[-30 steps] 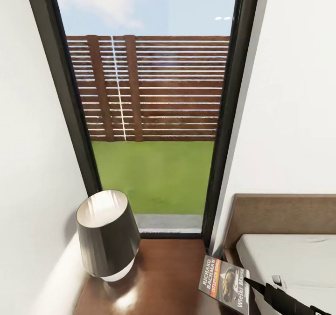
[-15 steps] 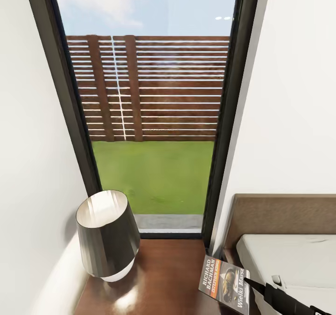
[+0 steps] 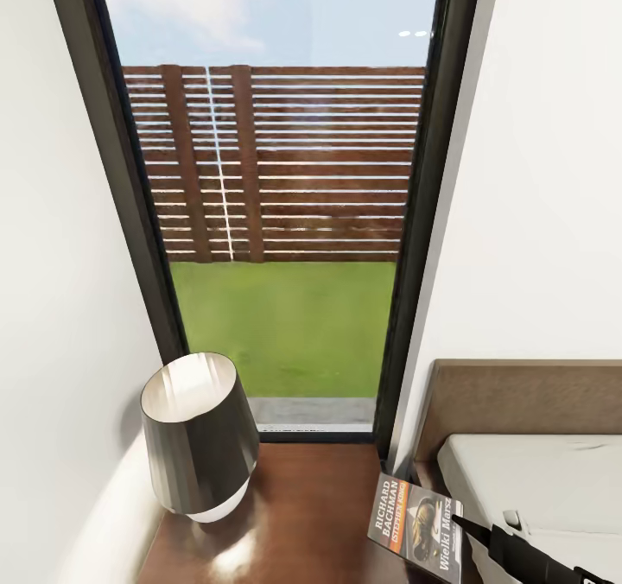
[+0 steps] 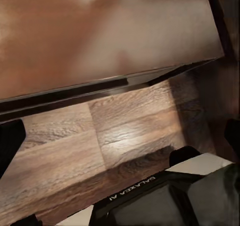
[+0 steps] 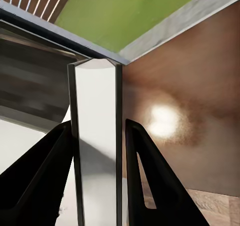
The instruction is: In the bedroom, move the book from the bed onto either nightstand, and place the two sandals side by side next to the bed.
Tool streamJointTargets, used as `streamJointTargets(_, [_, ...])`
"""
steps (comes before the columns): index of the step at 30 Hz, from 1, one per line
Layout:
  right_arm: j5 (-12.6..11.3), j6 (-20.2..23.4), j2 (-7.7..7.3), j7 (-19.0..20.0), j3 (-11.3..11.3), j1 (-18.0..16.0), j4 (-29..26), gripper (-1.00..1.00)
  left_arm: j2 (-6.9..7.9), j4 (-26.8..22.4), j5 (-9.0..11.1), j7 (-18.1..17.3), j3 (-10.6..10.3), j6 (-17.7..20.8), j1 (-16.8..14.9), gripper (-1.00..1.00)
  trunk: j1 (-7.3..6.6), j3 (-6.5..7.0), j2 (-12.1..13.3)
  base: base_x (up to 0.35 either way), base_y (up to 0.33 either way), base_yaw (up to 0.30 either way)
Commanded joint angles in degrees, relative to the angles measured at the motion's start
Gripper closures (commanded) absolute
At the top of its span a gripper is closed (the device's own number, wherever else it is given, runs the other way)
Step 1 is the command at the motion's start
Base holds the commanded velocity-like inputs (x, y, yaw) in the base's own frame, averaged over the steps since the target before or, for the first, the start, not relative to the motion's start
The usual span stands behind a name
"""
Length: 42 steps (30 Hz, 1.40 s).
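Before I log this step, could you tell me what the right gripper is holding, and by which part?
The right gripper holds the book by its edge on the bed side, the book's pale page edge between its fingers.

Dark book [image 3: 417, 523] with orange band, glossy reddish-brown nightstand [image 3: 302, 515], black tool [image 5: 97, 178].

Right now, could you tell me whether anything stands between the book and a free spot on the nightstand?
Nothing visible does. The book, clamped in the right gripper, already hangs over the nightstand by its bed-side edge; the lamp stands apart toward the wall.
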Motion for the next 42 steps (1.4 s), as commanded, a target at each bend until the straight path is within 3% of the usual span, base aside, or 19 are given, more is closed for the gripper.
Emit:
streamJointTargets(1, [-0.29,0.48,-0.01,0.26,-0.01,-0.1,0.19,1.0,0.32,0.02,0.6,-2.59,-0.42,-0.22,-0.08,-1.0,0.0,-0.07,-0.05,0.0,0.0,0.0])
streamJointTargets(6, [-0.06,0.48,-0.01,0.26,-0.01,-0.11,0.19,1.0,2.25,-1.36,1.6,-22.11,-0.21,0.65,-2.44,-1.0,0.0,-0.07,-0.05,0.0,0.0,0.0])
streamJointTargets(9, [0.03,0.48,-0.01,0.24,-0.01,-0.1,0.19,1.0,2.58,-3.81,2.21,-28.87,-0.2,9.5,-6.69,-1.0,0.0,-0.07,-0.05,0.0,0.0,0.0])
streamJointTargets(11, [0.05,0.48,-0.01,0.24,-0.01,-0.1,0.19,1.0,3.73,-6.76,2.51,-31.24,-0.16,15.26,-9.28,-1.0,0.0,-0.07,-0.05,0.0,0.0,0.0])
streamJointTargets(13, [0.06,0.48,-0.01,0.25,-0.01,-0.1,0.19,1.0,5.19,-9.46,2.94,-32.16,0.04,17.47,-10.81,-1.0,0.0,-0.07,-0.05,0.0,0.0,0.0])
streamJointTargets(14, [0.06,0.48,-0.01,0.26,-0.01,-0.1,0.19,1.0,6.63,-12.03,4.15,-32.67,0.85,18.69,-11.67,-1.0,0.0,-0.07,-0.05,0.0,0.0,0.0])
streamJointTargets(15, [0.06,0.48,-0.01,0.26,-0.01,-0.1,0.19,1.0,8.21,-14.65,6.88,-33.3,2.71,20.66,-12.24,-1.0,0.0,-0.07,-0.05,0.0,0.0,0.0])
streamJointTargets(16, [0.06,0.51,-0.01,0.26,-0.01,-0.11,0.19,1.0,8.9,-15.63,8.15,-34.07,3.49,22.19,-12.38,-1.0,0.0,-0.07,-0.05,0.0,0.0,0.0])
streamJointTargets(20, [0.07,0.55,-0.01,0.2,0.03,-0.1,0.19,1.0,10.41,-17.53,10.19,-38.61,4.67,26.11,-12.59,-1.0,0.0,-0.07,-0.05,0.0,0.0,0.0])
streamJointTargets(26, [-0.02,0.83,0.66,0.26,0.23,-0.1,0.04,1.0,10.24,-17.9,10.65,-40.44,4.85,27.08,-12.63,-1.0,0.0,-0.07,-0.05,0.0,0.0,0.0])
streamJointTargets(30, [-0.33,1.71,7.57,-0.94,0.01,-0.23,-0.57,1.0,10.09,-17.92,10.83,-40.6,4.72,27.28,-12.63,-1.0,0.0,-0.07,-0.05,0.0,0.0,0.0])
streamJointTargets(31, [-0.42,2.92,9.87,-4.28,0.0,-0.36,-1.02,1.0,10.04,-17.92,10.85,-40.56,4.68,27.29,-12.63,-1.0,0.0,-0.07,-0.05,0.0,0.0,0.0])
streamJointTargets(33, [-0.49,5.2,11.57,-8.57,-0.04,-0.5,-1.93,1.0,9.92,-17.92,10.86,-40.55,4.66,27.3,-12.63,-1.0,0.0,-0.07,-0.05,0.0,0.0,0.0])
streamJointTargets(35, [-0.57,9.58,12.94,-14.66,-0.13,-0.62,-4.32,1.0,9.55,-17.92,10.87,-40.52,4.65,27.3,-12.63,-1.0,0.0,-0.07,-0.05,0.0,0.0,0.0])
streamJointTargets(37, [-0.69,12.86,13.58,-17.68,-0.16,-0.66,-7.28,1.0,9.16,-17.82,10.87,-40.43,4.65,27.3,-12.63,-1.0,0.0,-0.07,-0.05,0.0,0.0,0.0])
streamJointTargets(40, [-1.48,16.45,14.08,-19.85,-0.2,-0.7,-12.5,1.0,8.53,-17.61,10.87,-40.22,4.65,27.25,-12.63,-1.0,0.0,-0.07,-0.05,0.0,0.0,0.0])
streamJointTargets(42, [-3.71,17.6,14.22,-20.48,-0.24,-0.7,-14.98,1.0,8.3,-17.53,10.87,-40.14,4.65,27.23,-12.63,-1.0,0.0,-0.07,-0.05,0.0,0.0,0.0])
